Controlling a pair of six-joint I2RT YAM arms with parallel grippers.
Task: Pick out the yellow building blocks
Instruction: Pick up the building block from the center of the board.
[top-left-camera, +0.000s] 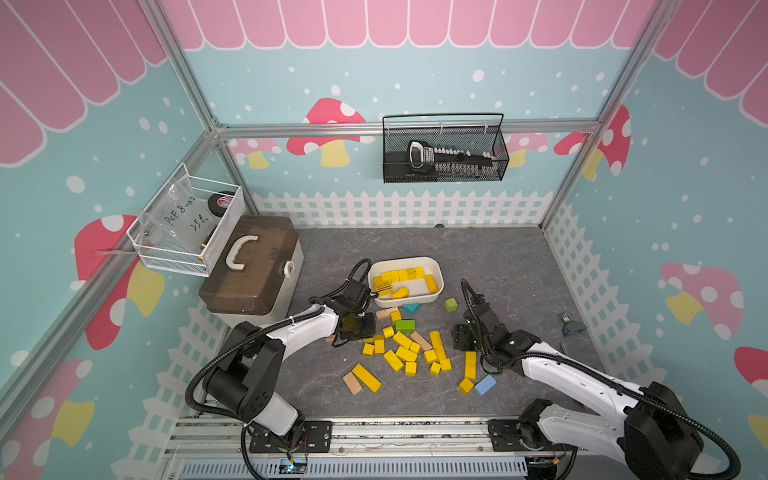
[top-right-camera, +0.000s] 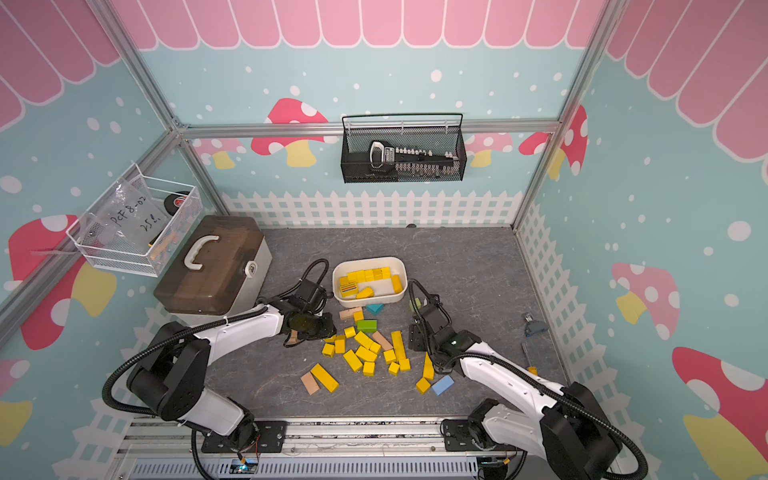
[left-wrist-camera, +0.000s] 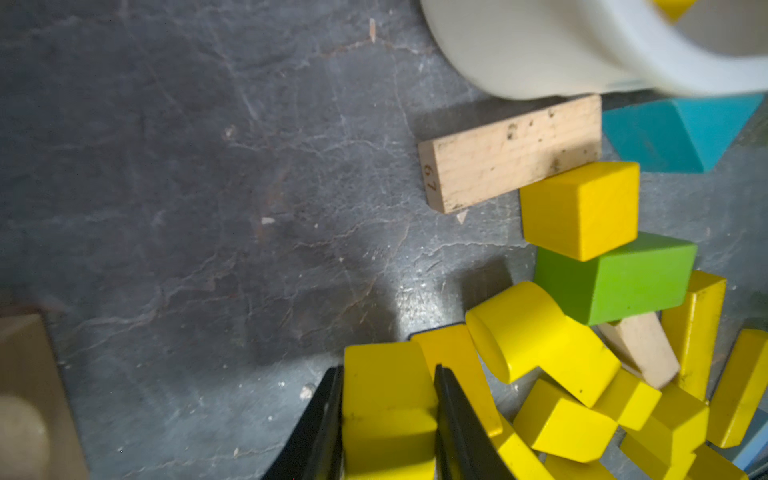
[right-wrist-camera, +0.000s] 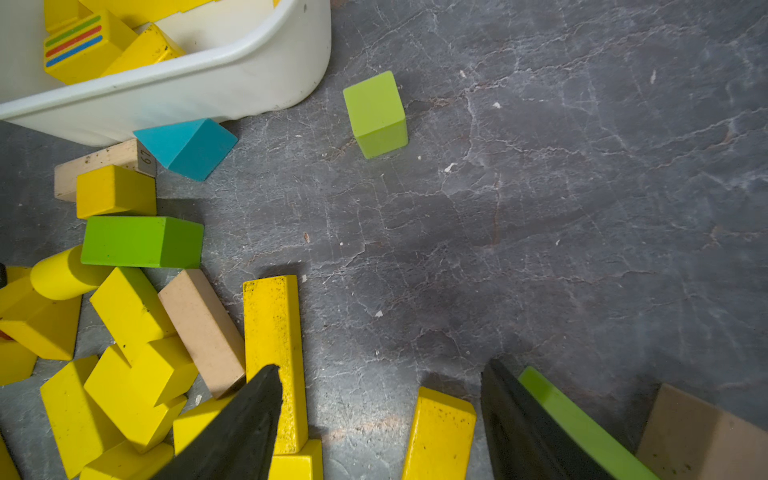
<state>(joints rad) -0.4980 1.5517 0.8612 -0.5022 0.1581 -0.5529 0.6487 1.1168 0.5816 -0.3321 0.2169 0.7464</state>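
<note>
Pinching a small yellow block (left-wrist-camera: 388, 411) by two opposite faces, the left gripper (left-wrist-camera: 387, 369) has its black tapered fingers pressed flat against smooth, glossy paint. It works at the 10 o'clock edge of the loose yellow building blocks (top-left-camera: 405, 353), a jumble of painted wooden cubes, bricks and long bars lying criss-cross on the table (top-left-camera: 498, 257). Their edges are crisp and several faces are speckled with dark scuffs. One yellow cylinder (left-wrist-camera: 515, 328) lies on its side among them.

More yellow pieces sit inside the tub (top-left-camera: 405, 258), at 12 o'clock from the heap. One of them is a striped block (right-wrist-camera: 83, 45) with green, red and blue bands on one face. The tub is white plastic, oval-cornered and smooth-walled.

Mixed into the heap are a matte green brick (left-wrist-camera: 615, 278) and a bare tan plank (left-wrist-camera: 511, 153) with a stamped number on its end. A teal wedge (left-wrist-camera: 681, 133) lies against the tub wall. A green cube (right-wrist-camera: 376, 114) stands alone at 4 o'clock from the tub.

The right gripper (right-wrist-camera: 382, 368), at the heap's 3 o'clock, has its fingers spread wide and grips nothing; the end of a scuffed yellow bar (right-wrist-camera: 440, 436) shows in the gap.

The table is dark grey with pale stone-like veins. A brown-lidded toolbox (top-left-camera: 253, 266) sits at 9 o'clock from the tub.
</note>
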